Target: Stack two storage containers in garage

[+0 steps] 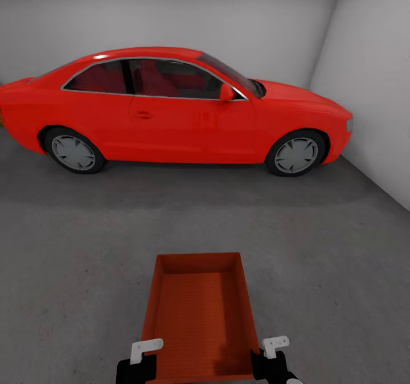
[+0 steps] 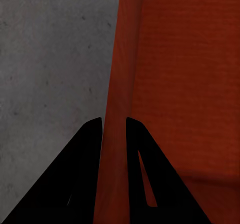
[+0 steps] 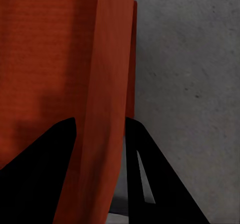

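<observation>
Orange-red open-topped plastic container (image 1: 199, 321) carried level above the dark grey concrete garage floor (image 1: 319, 270); left gripper (image 2: 114, 126) and right gripper (image 3: 100, 126) each pinch an opposite side wall, sharing its weight.

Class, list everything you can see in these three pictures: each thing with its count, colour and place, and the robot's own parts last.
Storage container: one, orange-red, open-topped, held between both grippers over the floor.
Car: one, glossy red, parked side-on along the far wall.
Floor: one, dark grey concrete, below everything.
Walls: white, behind and to the right of the car.
Left gripper: one, black fingers astride the container's left wall.
Right gripper: one, black fingers astride the container's right wall.
</observation>
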{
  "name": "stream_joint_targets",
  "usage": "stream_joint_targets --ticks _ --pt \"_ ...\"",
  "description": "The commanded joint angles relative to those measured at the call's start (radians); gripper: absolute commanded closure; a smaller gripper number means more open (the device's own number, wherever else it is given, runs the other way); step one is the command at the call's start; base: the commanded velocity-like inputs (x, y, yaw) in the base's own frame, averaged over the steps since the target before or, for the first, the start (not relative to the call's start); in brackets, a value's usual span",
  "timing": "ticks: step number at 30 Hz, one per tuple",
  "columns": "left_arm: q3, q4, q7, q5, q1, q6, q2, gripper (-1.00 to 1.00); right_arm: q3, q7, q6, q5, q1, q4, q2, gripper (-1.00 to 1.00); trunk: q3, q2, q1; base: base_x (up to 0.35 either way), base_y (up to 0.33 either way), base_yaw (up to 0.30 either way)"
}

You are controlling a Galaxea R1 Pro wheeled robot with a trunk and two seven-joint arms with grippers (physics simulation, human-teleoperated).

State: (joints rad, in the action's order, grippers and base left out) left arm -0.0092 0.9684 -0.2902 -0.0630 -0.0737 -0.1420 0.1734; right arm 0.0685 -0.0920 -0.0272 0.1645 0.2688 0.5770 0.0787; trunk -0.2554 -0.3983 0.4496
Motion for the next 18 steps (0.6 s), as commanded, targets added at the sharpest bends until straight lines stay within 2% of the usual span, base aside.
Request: stream_joint_targets --ticks 1,10,18 --pt "-0.011 -0.034 -0.01 0.0 0.0 -0.008 0.001 1.0 0.008 -0.013 -0.031 0.006 0.001 0.003 0.016 1.0 -0.002 -0.002 0.0 -0.023 0.0 0.0" --pt "-0.011 -0.034 -0.01 0.0 0.0 -0.008 0.001 1.0 0.008 -0.012 -0.032 0.006 0.001 0.003 0.016 1.0 -0.002 -0.002 0.0 -0.004 0.0 0.0" --pt "-0.011 -0.034 -0.01 0.0 0.0 -0.008 0.001 1.0 0.007 -0.013 -0.031 0.006 0.001 0.003 0.016 1.0 -0.014 -0.002 0.0 0.0 0.0 0.0"
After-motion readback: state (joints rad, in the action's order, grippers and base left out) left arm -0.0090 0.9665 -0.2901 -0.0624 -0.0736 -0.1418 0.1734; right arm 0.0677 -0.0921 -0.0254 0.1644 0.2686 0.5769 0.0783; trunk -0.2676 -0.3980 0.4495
